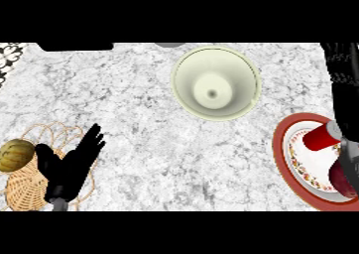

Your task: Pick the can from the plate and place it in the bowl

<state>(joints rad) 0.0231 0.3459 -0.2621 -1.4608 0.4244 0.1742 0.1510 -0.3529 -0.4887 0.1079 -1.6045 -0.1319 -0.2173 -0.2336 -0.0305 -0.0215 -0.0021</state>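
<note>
A red can [322,137] with a white end lies tilted on the white, red-rimmed plate [286,163] at the right edge. The cream bowl [215,82] stands on the counter up and to the left of the plate, with nothing in it. My right hand [346,101] rises along the right edge, its dark fingers stretched upward beside and beyond the can, not curled round it. Its grey forearm [356,166] crosses the plate's right side. My left hand [71,161] rests open at the lower left, fingers up.
A wicker basket [25,191] sits under the left hand, with a brownish round item [14,155] at its left. A dark red round object [338,179] lies on the plate beside the forearm. A black object [76,46] sits at the counter's far edge.
</note>
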